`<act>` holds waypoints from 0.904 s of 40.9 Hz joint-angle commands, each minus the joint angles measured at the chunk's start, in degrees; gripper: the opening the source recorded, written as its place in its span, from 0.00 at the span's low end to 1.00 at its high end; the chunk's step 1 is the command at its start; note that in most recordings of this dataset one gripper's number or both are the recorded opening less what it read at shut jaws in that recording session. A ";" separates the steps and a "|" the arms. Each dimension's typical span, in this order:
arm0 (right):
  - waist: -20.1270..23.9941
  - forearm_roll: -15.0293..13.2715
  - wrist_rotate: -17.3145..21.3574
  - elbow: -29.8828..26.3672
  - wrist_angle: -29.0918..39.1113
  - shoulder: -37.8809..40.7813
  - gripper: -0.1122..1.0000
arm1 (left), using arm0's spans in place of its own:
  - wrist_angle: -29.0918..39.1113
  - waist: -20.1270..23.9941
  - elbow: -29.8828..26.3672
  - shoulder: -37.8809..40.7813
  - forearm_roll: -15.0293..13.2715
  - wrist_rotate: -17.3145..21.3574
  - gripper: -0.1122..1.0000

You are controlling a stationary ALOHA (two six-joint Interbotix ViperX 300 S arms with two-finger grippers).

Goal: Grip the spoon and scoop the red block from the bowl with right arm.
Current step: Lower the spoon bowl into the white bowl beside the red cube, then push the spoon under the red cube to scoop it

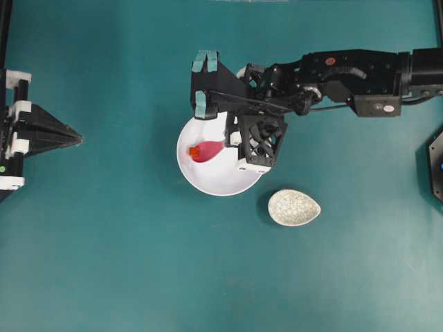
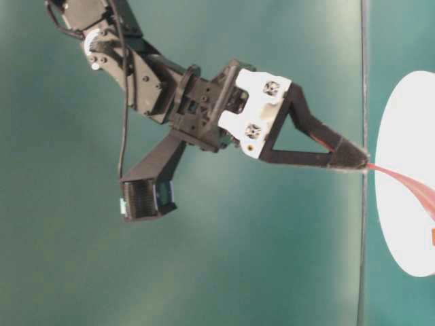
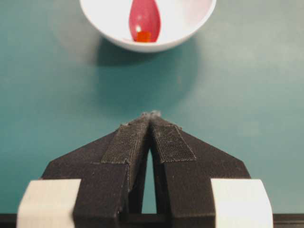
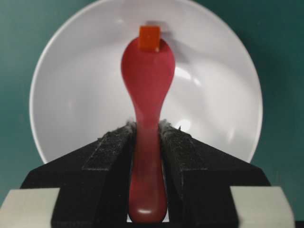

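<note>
The white bowl (image 1: 208, 187) sits mid-table. Inside it lies the scoop of the pink spoon (image 1: 209, 149), with the tiny red block (image 1: 194, 151) right at the scoop's far tip, touching it. My right gripper (image 1: 228, 142) reaches in from the right, shut on the spoon's handle. The right wrist view shows the handle clamped between both pads of that gripper (image 4: 147, 126), the spoon (image 4: 147, 71) pointing away over the bowl (image 4: 76, 95) and the block (image 4: 149, 38) at its tip. My left gripper (image 1: 79, 138) rests at the far left, shut and empty (image 3: 151, 115).
A speckled beige teardrop dish (image 1: 294, 207) lies just right of and below the bowl. A dark fixture (image 1: 436, 166) stands at the right edge. The right arm's body stretches across the upper right of the table.
</note>
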 commanded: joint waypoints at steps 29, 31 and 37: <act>0.35 0.35 1.05 5.36 -5.89 -3.60 0.32 | -0.53 0.09 -0.70 0.26 0.18 0.09 0.10; 0.35 0.35 1.41 5.89 -6.42 -3.87 0.32 | -0.53 0.09 -0.70 0.26 0.18 0.09 0.10; 0.62 0.53 2.02 7.38 -8.17 -4.75 0.32 | -0.53 0.09 -0.70 0.26 0.18 0.09 0.10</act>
